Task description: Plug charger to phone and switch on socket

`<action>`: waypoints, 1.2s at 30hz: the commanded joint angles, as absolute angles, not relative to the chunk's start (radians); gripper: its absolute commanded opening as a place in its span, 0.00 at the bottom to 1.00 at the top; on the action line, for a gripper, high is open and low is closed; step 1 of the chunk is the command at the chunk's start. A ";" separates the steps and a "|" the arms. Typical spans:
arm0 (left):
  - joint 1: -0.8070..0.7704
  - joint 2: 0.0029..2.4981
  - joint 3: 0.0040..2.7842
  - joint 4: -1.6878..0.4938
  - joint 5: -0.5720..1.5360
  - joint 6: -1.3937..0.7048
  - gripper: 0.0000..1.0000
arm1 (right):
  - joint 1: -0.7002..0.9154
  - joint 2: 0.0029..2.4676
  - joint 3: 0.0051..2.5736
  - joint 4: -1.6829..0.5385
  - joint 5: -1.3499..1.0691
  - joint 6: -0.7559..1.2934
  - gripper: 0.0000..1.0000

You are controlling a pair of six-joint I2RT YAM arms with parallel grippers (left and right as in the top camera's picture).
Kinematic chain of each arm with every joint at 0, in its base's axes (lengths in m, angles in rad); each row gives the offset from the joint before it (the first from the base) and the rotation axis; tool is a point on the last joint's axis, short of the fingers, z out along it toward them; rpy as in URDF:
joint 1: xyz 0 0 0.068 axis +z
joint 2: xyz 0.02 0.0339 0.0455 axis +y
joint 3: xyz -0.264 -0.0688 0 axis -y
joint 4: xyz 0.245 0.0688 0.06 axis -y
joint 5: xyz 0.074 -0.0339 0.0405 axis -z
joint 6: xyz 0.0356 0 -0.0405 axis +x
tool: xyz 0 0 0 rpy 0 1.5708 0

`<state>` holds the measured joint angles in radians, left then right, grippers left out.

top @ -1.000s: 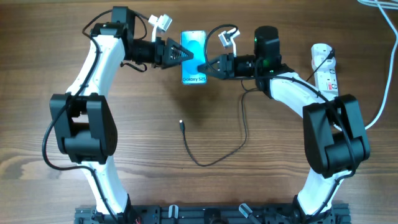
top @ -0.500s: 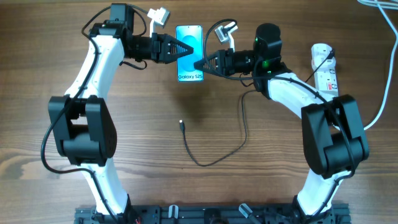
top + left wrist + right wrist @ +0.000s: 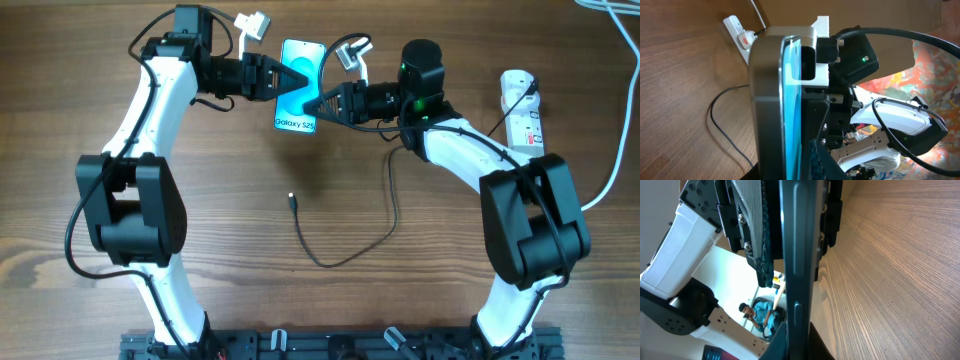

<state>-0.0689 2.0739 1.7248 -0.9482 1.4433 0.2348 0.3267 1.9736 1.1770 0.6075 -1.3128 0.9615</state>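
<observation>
Above the worktop [image 3: 220, 290], at upper middle, the phone [image 3: 305, 55] is being grasped by the right pincer while the left pincer [image 3: 298, 88] closes around it. The charger [image 3: 322, 263] is lying unplugged at centre.

Phone [image 3: 302, 58], cyan screen up with "Galaxy S25" at the near end, is pinched in my right claw, with my left claw [image 3: 290, 85] closing around it. Charger [image 3: 322, 263] lies in a loose curve, plug tip [image 3: 291, 200] well apart from the phone. White socket [image 3: 522, 110] sits far right.
</observation>
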 commanded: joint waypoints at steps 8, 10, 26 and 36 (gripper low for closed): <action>-0.089 2.028 1.734 -1.018 1.517 0.252 0.21 | 0.336 1.988 1.182 0.590 -1.277 1.000 0.04; -0.089 2.028 1.734 -1.018 1.517 0.252 0.21 | 0.336 1.988 1.182 0.590 -1.280 1.016 0.04; -0.090 2.028 1.734 -1.069 1.487 0.255 0.21 | 0.326 1.988 1.182 0.591 -1.332 1.108 0.04; -0.133 2.028 1.734 -1.075 1.440 0.255 0.20 | 0.326 1.988 1.182 0.591 -1.344 1.152 0.04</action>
<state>-0.0834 2.0735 1.7248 -1.0698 1.3991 0.2382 0.3225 1.9728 1.1770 0.6003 -1.3876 1.1076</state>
